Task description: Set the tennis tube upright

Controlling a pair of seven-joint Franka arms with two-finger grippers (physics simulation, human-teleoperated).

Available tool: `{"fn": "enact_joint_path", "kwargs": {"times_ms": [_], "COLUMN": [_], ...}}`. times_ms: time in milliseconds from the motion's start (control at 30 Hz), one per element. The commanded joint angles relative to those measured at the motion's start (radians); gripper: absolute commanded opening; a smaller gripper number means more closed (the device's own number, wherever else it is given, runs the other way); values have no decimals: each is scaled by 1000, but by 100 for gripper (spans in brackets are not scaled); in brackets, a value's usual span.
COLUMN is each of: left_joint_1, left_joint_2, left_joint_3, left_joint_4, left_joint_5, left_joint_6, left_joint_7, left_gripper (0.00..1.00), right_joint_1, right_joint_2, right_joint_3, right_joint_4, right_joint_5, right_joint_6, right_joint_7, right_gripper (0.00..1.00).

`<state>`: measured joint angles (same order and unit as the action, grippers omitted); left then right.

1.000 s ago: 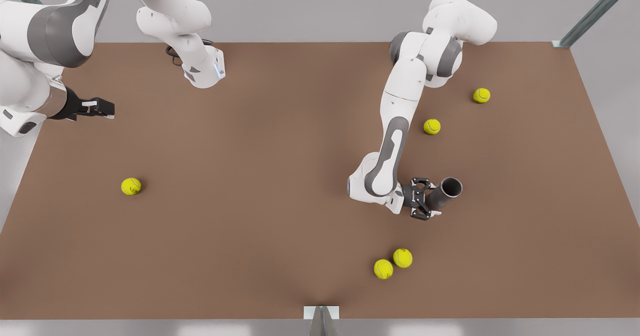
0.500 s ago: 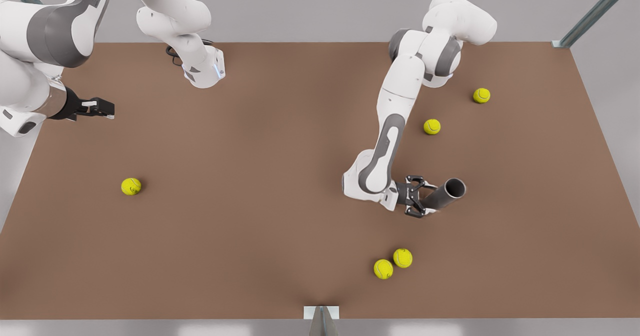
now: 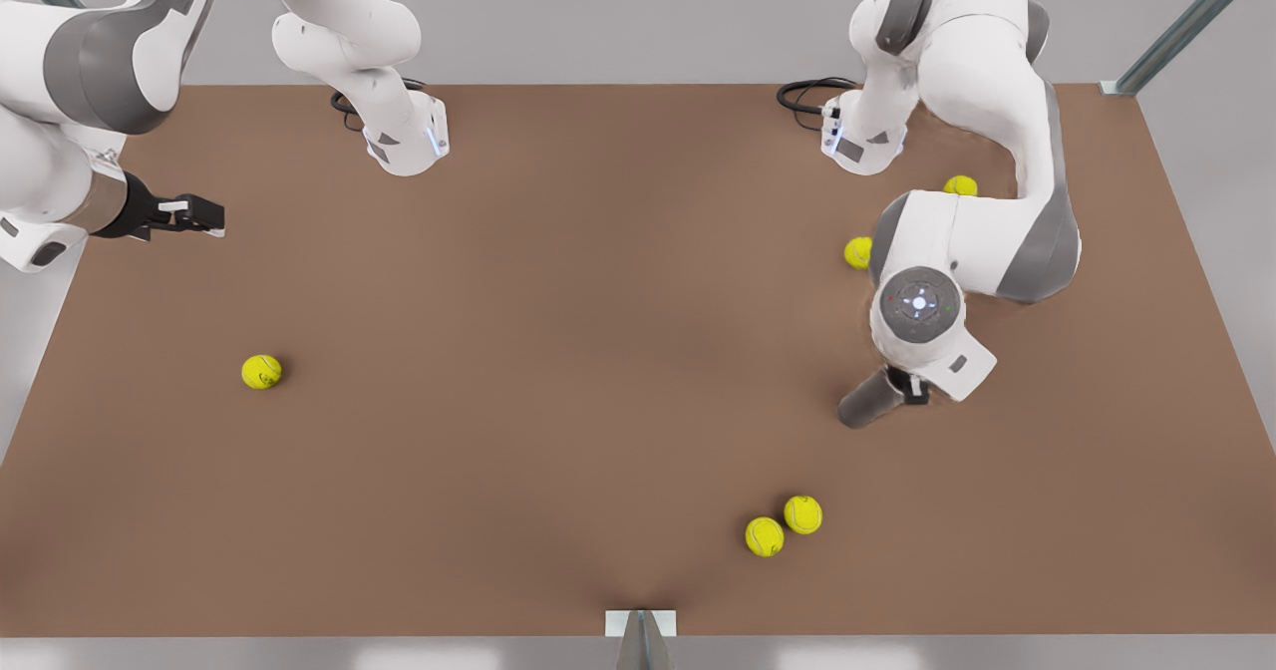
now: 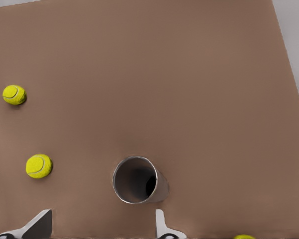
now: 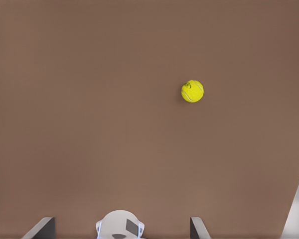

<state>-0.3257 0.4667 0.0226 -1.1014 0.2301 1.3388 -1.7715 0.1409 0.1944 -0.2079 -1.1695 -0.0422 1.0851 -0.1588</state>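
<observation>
Tube [image 3: 867, 403] stands about upright on the brown table [image 3: 558, 351], open mouth up, beneath the left gripper [image 4: 102, 226]; its fingers [image 4: 39, 225] are spread, touching nothing; right gripper [image 3: 184, 215] waits, fingers apart, well off.

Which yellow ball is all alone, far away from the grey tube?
The tennis ball on the front view's left. It sits by itself on the table; the other four lie on the right, around the tennis tube.

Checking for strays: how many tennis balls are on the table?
5: one at front view's left, two touching near the front edge, two partly behind the arm. More may be hidden.
</observation>
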Motion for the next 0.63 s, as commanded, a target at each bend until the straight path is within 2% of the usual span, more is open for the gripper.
{"fn": "enact_joint_path", "kwargs": {"times_ms": [0, 100, 267, 333, 600], "left_joint_1": [39, 80, 137, 195, 220], "left_joint_2": [-120, -261, -247, -249, -247], "left_joint_3": [-3, -3, -67, -145, -174], "left_joint_4": [-46, -135, -141, -141, -138], "left_joint_5": [-164, -156, -166, -160, -152], "left_joint_6": [29, 26, 29, 25, 14], "left_joint_7": [1782, 1877, 1880, 1874, 1862], "left_gripper": [100, 100, 100, 100, 100], "right_joint_1": [-1, -7, -9, -9, -11], "right_joint_2": [-3, -7, -9, -10, -12], "right_joint_3": [-1, 1, 2, 2, 4], "right_joint_4": [1, -1, -1, 1, -1], "right_joint_5": [1, 1, 1, 1, 1], "right_joint_6": [-1, -1, -1, -1, -1], "right_joint_7": [-2, -2, -1, -2, 1], "right_gripper": [100, 100, 100, 100, 100]}}
